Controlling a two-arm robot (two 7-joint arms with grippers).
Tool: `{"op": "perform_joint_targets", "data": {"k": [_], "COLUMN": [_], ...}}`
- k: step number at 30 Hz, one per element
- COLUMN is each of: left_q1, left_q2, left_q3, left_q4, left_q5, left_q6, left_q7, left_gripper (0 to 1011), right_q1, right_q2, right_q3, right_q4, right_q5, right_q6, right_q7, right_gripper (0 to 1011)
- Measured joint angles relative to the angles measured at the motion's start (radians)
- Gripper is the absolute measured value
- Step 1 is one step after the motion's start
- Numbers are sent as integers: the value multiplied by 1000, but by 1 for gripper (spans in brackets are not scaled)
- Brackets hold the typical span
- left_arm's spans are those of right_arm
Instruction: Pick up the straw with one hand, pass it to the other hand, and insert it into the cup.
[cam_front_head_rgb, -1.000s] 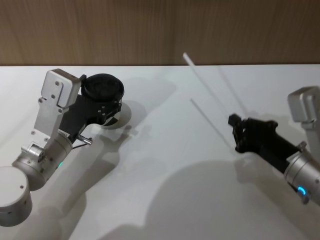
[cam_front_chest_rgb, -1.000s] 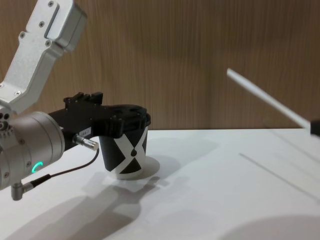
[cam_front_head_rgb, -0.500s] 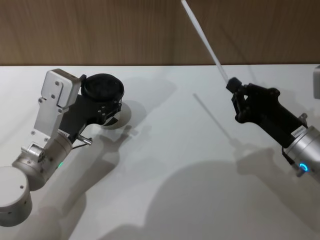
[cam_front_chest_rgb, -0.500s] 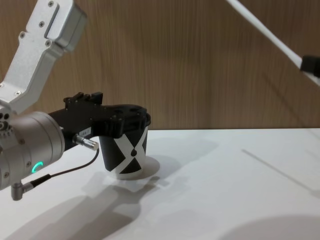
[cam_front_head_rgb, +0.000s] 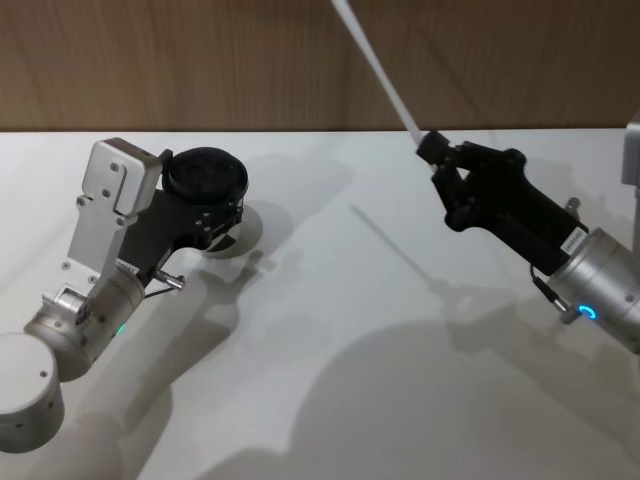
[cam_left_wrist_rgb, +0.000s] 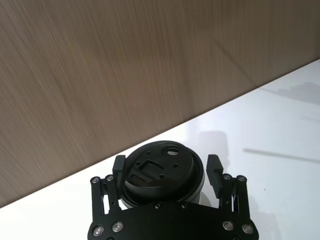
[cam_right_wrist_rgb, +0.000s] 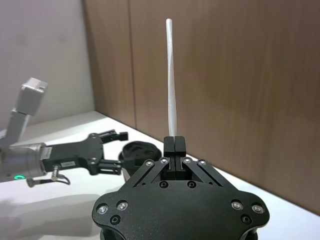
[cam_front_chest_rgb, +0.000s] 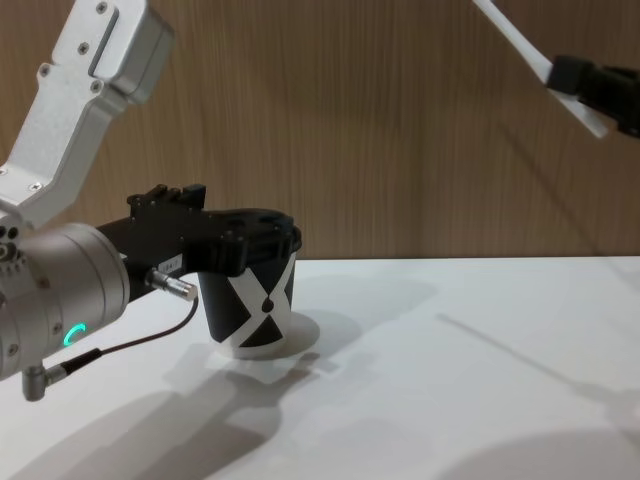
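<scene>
Since the right gripper (cam_front_head_rgb: 432, 150) is clamped on the straw (cam_front_head_rgb: 375, 62), holding it high above the table (cam_front_head_rgb: 330, 330) and well apart from the cup (cam_front_chest_rgb: 255, 305), pickup looks done, handover and insertion are left, and the left gripper (cam_left_wrist_rgb: 166, 167) round the cup is open, not gripping it

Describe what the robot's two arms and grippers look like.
Left gripper: black, flat and dotted with small screws, on a bulky silver cylindrical wrist with a green ring light, a thin black cable and a boxy silver link. Right gripper: long, black and tapering, with a small white label and a silver wrist with a blue glowing ring.
</scene>
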Motion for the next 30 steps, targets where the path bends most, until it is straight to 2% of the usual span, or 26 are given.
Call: {"op": "perform_joint_targets", "data": {"k": [4, 7, 13, 20, 30], "left_q1": [0, 0, 0, 0, 0], "left_q2": [0, 0, 0, 0, 0], "left_q3": [0, 0, 0, 0, 0], "left_q4": [0, 0, 0, 0, 0], "left_q5": [0, 0, 0, 0, 0], "left_q6": [0, 0, 0, 0, 0], "left_q7": [0, 0, 0, 0, 0], "left_gripper": [1003, 1003, 1003, 1003, 1003], "right_q1": [35, 89, 167, 225, 285], "right_q2": [-2, -9, -26, -53, -95], "right_q3": [-18, -43, -77, -101, -129], "right_q4": [39, 95, 166, 212, 264], "right_q5": [11, 23, 35, 39, 25], "right_q6": [-32, -67, -98, -107, -93], "right_q7": [50, 111, 170, 178, 118], "right_gripper": [4, 3, 3, 3, 3]}}
